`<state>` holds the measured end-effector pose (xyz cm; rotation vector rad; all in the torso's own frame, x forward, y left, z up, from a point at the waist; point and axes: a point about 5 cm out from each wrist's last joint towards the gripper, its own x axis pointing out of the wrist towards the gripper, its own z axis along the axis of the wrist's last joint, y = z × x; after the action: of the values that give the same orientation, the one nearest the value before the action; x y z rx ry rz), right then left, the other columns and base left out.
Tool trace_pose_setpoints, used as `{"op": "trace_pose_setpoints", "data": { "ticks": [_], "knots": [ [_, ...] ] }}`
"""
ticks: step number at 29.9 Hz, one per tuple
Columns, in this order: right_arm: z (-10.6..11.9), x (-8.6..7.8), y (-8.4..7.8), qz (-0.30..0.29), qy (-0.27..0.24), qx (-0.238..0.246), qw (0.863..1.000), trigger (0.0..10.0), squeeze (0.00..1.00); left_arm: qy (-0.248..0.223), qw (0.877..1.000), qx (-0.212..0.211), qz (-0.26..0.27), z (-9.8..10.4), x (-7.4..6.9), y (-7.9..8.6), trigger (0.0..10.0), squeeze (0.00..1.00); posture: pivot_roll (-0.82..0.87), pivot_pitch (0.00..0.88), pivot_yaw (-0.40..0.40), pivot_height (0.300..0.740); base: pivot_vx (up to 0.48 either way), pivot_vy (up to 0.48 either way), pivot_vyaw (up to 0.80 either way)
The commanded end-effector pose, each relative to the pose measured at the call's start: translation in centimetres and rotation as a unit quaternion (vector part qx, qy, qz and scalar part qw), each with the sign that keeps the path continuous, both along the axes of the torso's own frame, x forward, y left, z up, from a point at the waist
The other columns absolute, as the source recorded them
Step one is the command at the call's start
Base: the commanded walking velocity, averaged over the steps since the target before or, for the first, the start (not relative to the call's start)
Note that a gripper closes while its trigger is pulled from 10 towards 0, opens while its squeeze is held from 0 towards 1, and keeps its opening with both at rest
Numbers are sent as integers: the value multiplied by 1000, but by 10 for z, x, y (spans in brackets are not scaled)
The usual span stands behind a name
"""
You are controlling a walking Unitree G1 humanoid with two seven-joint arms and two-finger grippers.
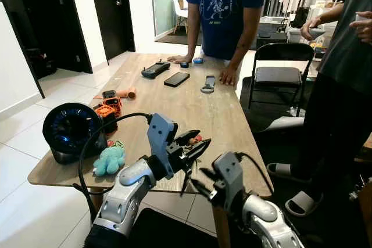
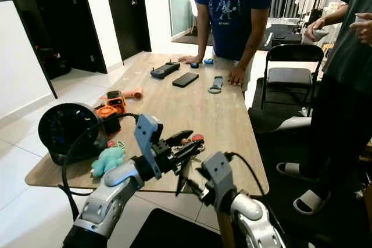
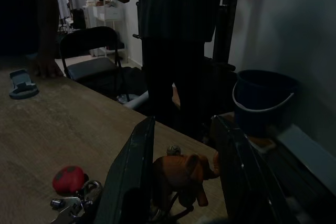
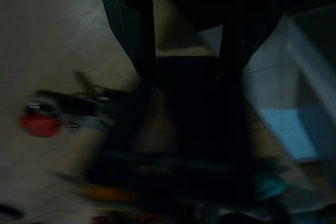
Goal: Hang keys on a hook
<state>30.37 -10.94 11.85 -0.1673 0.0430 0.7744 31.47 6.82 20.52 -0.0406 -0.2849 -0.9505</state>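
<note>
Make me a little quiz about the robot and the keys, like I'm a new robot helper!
1. True or false: the keys lie on the table, near the edge closest to the robot.
2. What colour is the tag on the keys? A blue, B red, C green.
3. Fill in: the ____ gripper reaches over the keys.

Key: 1 true; 2 B; 3 left.
</note>
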Motion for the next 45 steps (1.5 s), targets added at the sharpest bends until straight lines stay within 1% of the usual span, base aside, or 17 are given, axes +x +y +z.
{"op": "trace_pose_setpoints", "data": {
  "ticks": [1,4,10,18,22,26,38,39,40,41,42,44,45],
  "knots": [
    [0,-5,5,20,6,3,1000,10000,0,-14,1000,12,-3,2,-1,2,10000,0,33,66,13,740,0,0,0],
    [1,-5,5,19,2,1,1000,10000,0,-15,1000,13,-3,2,-1,2,10000,0,33,66,13,740,0,0,0],
    [9,-3,-2,-3,-15,12,1000,10000,0,-16,1000,16,-4,2,-1,2,10000,0,33,67,13,740,0,0,0],
    [14,-1,-5,-9,-19,19,1000,10000,0,-19,1000,16,-2,3,0,1,10000,0,33,73,13,740,0,0,0],
    [17,1,-13,-23,-17,24,999,10000,0,-19,1000,18,1,3,0,2,10000,0,33,73,13,740,0,0,0],
    [17,3,-16,-29,-16,24,999,10000,0,-17,1000,20,2,2,0,3,10000,0,34,78,13,740,0,0,0],
    [17,3,-13,-29,-10,33,999,10000,0,-15,1000,23,11,1,2,4,10000,0,34,79,12,740,0,0,0],
    [17,4,-13,-28,-8,36,999,9098,0,-15,1000,24,11,1,2,4,10000,0,34,80,13,740,0,0,0],
    [17,4,-13,-28,-6,38,999,7490,0,-15,1000,24,11,1,2,4,10000,0,35,80,12,740,0,0,0],
    [17,4,-13,-27,-5,40,999,4314,0,-15,1000,25,12,1,2,4,10000,0,35,80,12,740,0,0,0],
    [17,3,-13,-26,-4,42,999,235,0,-15,1000,25,12,1,2,4,10000,0,35,80,12,740,0,0,0],
    [17,3,-13,-25,-3,43,999,235,0,-15,999,25,12,1,2,4,10000,0,35,80,13,740,0,0,0],
    [17,3,-13,-25,-2,43,999,0,0,-15,999,25,12,1,2,4,10000,0,35,80,13,740,0,0,0]
  ]
}}
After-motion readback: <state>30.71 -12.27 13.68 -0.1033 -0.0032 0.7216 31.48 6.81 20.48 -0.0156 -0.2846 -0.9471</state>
